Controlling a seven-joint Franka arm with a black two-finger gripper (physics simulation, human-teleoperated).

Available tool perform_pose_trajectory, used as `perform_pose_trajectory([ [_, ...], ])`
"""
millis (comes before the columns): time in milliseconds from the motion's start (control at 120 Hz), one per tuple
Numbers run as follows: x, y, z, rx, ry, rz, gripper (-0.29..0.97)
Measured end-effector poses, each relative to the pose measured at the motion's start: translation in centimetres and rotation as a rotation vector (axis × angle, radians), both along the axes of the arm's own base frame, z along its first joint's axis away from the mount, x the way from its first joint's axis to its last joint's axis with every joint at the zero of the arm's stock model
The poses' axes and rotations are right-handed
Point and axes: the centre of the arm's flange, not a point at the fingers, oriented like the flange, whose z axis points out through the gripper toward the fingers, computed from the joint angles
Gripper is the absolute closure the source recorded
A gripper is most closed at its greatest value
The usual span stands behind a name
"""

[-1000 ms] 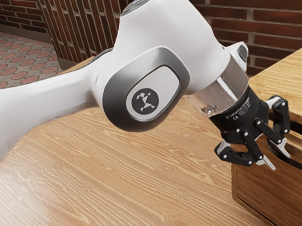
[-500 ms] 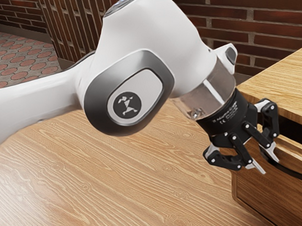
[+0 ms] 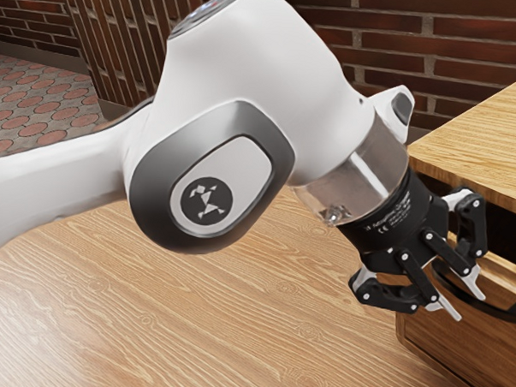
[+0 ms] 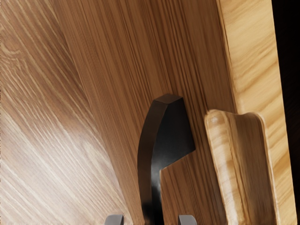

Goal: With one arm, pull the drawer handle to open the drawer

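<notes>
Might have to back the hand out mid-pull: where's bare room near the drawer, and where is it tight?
Free: the tabletop before the drawer front, running under the arm toward the exterior view's left. The cabinet top is bare too. Crowded: at the gripper, which straddles the handle against the drawer front.

White angular emblem on black round disc [image 3: 202, 197] in the arm [image 3: 264, 65] joint's grey cover, fine white print on black wrist collar [image 3: 384, 218] at disc's 3 o'clock, too small to read
</notes>
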Motion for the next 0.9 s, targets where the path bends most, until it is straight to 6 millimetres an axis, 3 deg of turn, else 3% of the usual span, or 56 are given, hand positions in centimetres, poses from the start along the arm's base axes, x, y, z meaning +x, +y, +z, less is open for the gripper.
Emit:
perform_pose_trajectory([
  [300, -1.3, -0.5, 0.3, 0.002, -0.005, -0.018, 0.63],
  [900, -3.1, 0.6, 0.2, 0.011, -0.004, -0.012, 0.63],
])
